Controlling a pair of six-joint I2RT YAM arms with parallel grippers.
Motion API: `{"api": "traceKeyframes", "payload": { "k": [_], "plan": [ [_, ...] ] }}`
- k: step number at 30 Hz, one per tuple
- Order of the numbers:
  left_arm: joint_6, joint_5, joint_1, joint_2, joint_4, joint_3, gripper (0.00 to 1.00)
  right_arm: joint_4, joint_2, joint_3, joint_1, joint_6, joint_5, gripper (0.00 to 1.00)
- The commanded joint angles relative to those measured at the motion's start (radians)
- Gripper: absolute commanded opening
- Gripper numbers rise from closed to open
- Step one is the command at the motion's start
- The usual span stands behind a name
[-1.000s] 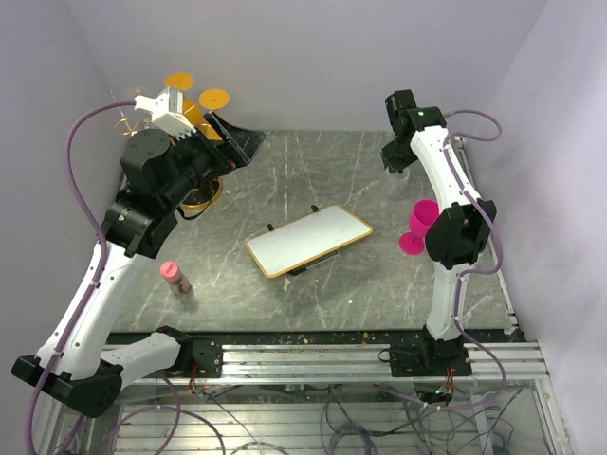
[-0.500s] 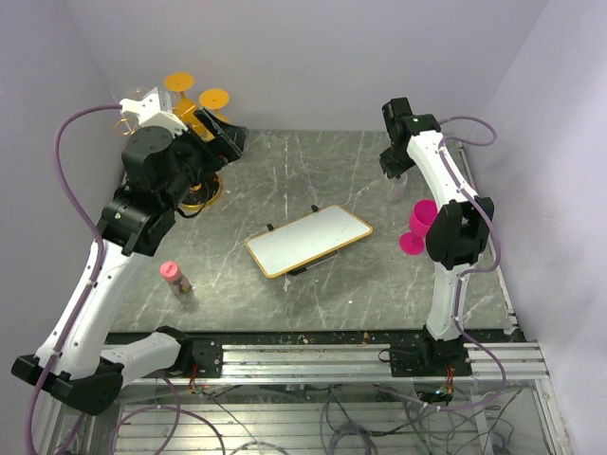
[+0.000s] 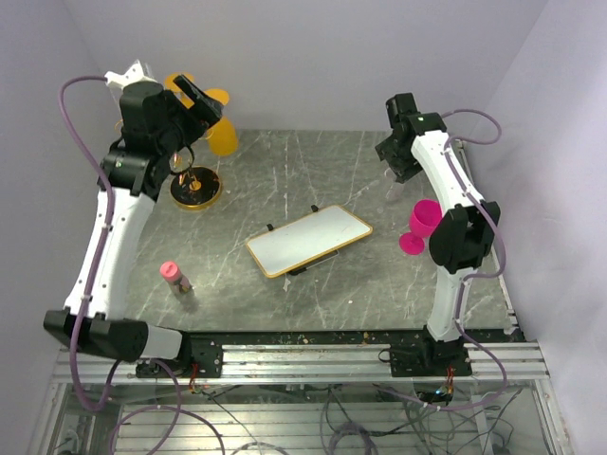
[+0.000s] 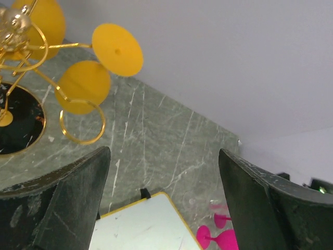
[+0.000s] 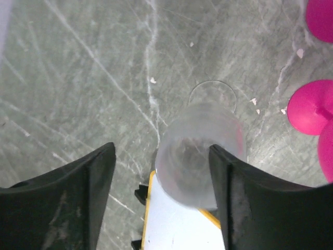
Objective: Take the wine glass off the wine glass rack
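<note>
**Orange glass on its loop, left pincer open and short of it**

The wine glass (image 4: 117, 49) hangs among other orange ones from the curled arms of the wine glass rack (image 3: 195, 188), at the far left of the table (image 3: 313, 171). It looks like opaque plastic, so probably light, stiff and smooth rather than brittle. The thin gold stand is the weaker part and could rock or tip under a sideways pull. The stem or the upper bowl seems the best hold, and the glass should then slide out through the loop's open side rather than be lifted straight.

The left gripper (image 4: 164, 151) is raised high and angled down over the rack. Its fingers are spread and empty, near the glasses but touching none.

The right gripper (image 5: 161, 147) reaches to the far right, released, and straddles a clear glass (image 5: 200, 151) without clamping it. A pink glass (image 3: 417, 227) stands nearby.
</note>
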State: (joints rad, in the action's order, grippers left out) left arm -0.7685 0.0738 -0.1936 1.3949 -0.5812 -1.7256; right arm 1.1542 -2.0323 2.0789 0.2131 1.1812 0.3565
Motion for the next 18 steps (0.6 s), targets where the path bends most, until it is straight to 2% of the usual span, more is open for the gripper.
{"api": "traceKeyframes", "payload": {
  "k": [1,3,7,10,18],
  "plan": [
    [-0.02,0.0,0.005,0.112,-0.084,-0.164,0.94,-0.052,0.14,-0.031,-0.001,-0.059,0.038,0.95],
    [-0.011,0.024,0.012,0.176,-0.123,-0.238,0.91,-0.059,0.174,-0.039,0.002,-0.081,0.052,0.99],
    [-0.065,0.098,0.022,0.308,-0.241,-0.405,0.85,-0.082,0.247,-0.075,0.005,-0.132,0.042,1.0],
    [-0.117,0.175,0.023,0.371,-0.285,-0.462,0.84,-0.092,0.303,-0.112,0.004,-0.15,0.045,1.0],
    [-0.161,0.184,0.049,0.53,-0.331,-0.624,0.72,-0.155,0.427,-0.239,0.004,-0.157,0.098,1.0]
  ]
}}
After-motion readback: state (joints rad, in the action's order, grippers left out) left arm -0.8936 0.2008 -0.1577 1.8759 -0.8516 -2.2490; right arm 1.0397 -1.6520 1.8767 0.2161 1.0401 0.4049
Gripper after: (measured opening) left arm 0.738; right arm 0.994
